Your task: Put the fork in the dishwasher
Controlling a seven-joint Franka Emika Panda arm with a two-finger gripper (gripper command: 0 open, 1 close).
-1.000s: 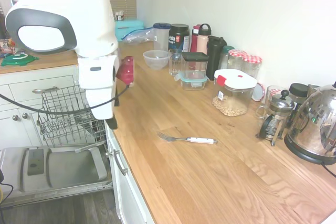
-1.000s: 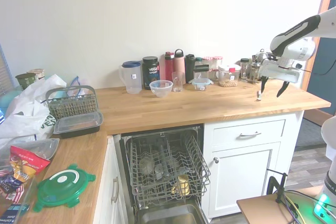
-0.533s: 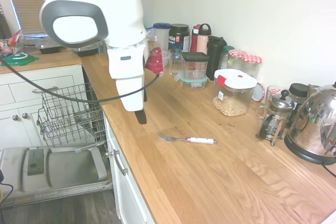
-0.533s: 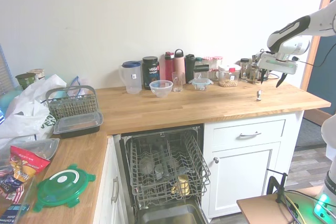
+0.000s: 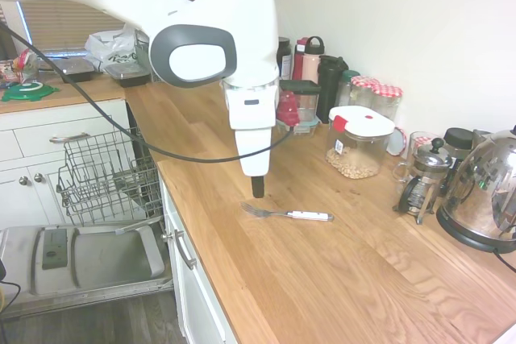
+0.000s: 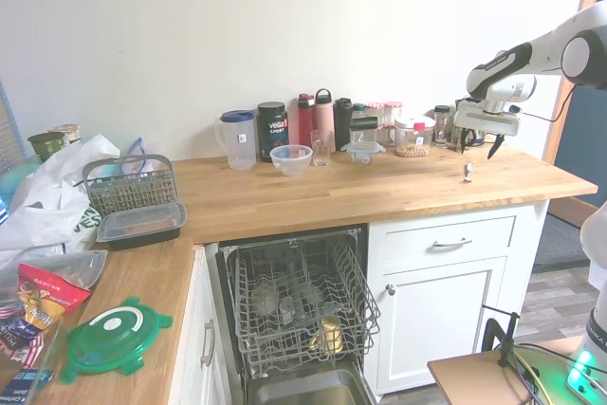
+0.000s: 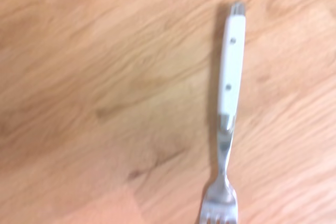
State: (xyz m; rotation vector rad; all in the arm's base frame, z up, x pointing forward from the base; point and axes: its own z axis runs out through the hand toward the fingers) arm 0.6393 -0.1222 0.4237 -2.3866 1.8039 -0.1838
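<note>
The fork (image 5: 287,214) lies flat on the wooden counter, tines toward the counter's front edge and white handle toward the kettle. It fills the wrist view (image 7: 231,77) and shows small in the second exterior view (image 6: 468,173). My gripper (image 5: 258,188) hangs well above the counter close to the tine end, fingers pointing down and apart (image 6: 479,147), holding nothing. The dishwasher stands open below the counter, its wire rack (image 5: 103,175) pulled out over the lowered grey door (image 5: 89,259). The rack (image 6: 299,296) holds some dishes.
Along the wall stand a nut container (image 5: 359,142), a French press (image 5: 423,179), a kettle (image 5: 488,191), jars and bottles (image 5: 310,58). A clear bowl (image 6: 291,158) and a jug (image 6: 237,139) sit further along. White drawer cabinets (image 6: 446,282) flank the dishwasher.
The arm has swung from above the dishwasher rack across the counter and is now high above the fork's tines. The fork has not moved.
</note>
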